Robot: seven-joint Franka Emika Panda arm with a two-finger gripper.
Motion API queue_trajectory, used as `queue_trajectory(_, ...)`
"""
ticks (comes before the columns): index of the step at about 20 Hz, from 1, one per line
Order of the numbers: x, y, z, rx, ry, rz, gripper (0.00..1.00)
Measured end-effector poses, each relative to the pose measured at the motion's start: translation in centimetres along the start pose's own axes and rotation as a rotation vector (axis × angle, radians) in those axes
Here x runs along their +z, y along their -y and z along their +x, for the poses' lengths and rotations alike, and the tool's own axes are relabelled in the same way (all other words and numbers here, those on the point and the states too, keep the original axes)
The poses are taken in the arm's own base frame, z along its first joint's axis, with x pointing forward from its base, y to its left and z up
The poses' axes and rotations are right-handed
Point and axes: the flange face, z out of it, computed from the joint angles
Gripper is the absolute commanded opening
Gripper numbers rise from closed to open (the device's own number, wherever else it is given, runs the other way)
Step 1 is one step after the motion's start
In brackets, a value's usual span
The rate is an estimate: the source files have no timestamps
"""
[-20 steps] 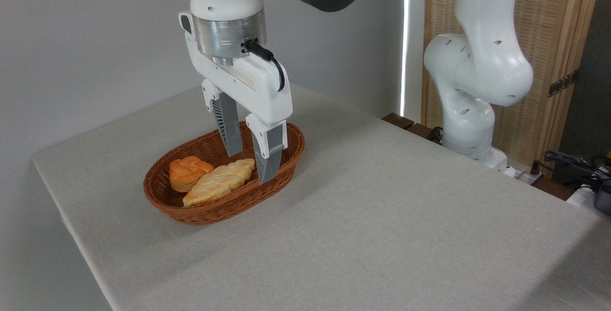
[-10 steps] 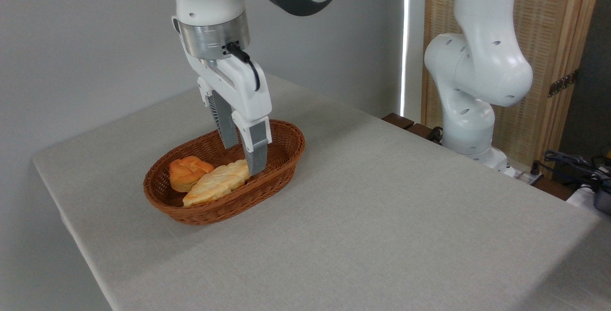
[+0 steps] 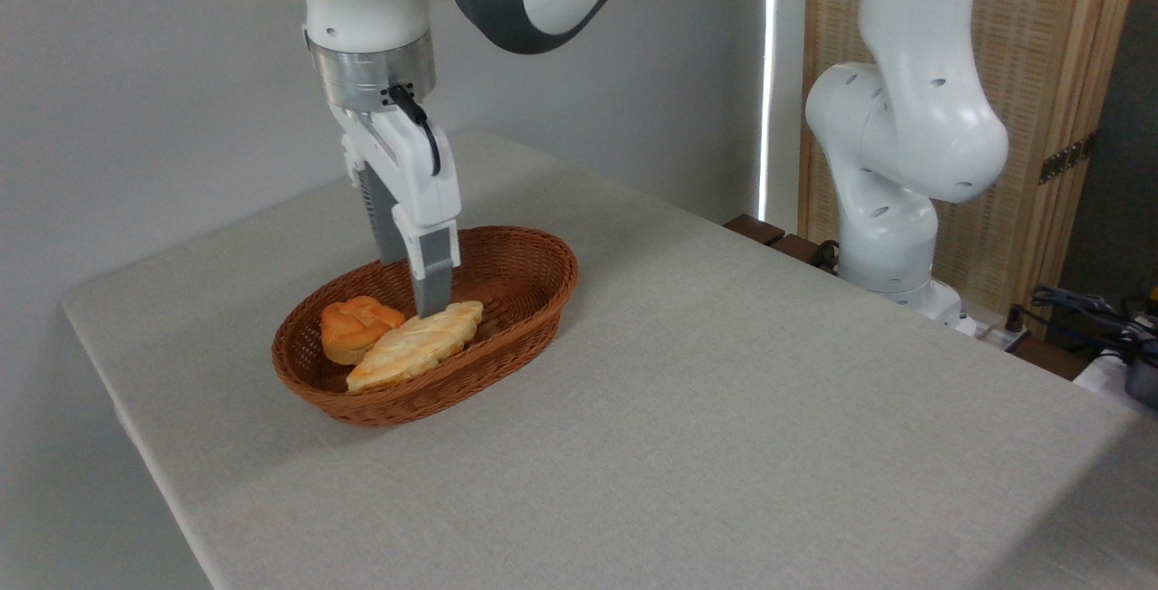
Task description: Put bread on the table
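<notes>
The bread (image 3: 355,326), a small orange-brown bun with a lumpy top, lies in the left end of a brown wicker basket (image 3: 548,257). The basket stands on the light grey-beige table (image 3: 724,409). My gripper (image 3: 414,287) hangs point-down above the basket, just right of the bun. It is open, with nothing between its fingers. It is turned so that one grey finger sits partly behind the other. The near fingertip (image 3: 432,305) is at the far end of a pale long loaf.
The pale long loaf (image 3: 416,346) lies diagonally in the basket, touching the bun's right side. The arm's white base (image 3: 891,237) stands at the table's far right edge. Behind it is a woven screen (image 3: 1049,74), and cables (image 3: 1086,309) lie at the right.
The gripper has moved left across the basket towards the bun and turned about its axis, so its fingers now line up one behind the other. The bun and loaf have not moved.
</notes>
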Motion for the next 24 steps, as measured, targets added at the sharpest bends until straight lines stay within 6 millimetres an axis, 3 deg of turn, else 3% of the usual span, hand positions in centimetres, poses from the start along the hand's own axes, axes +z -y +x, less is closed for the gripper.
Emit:
queue_trajectory(8, 0.8, -0.7, 1.0, 0.012, -0.020, -0.006, 1.00)
queue_trajectory(24, 1.3, 0.6, 1.0, -0.004, -0.023, 0.001, 1.00)
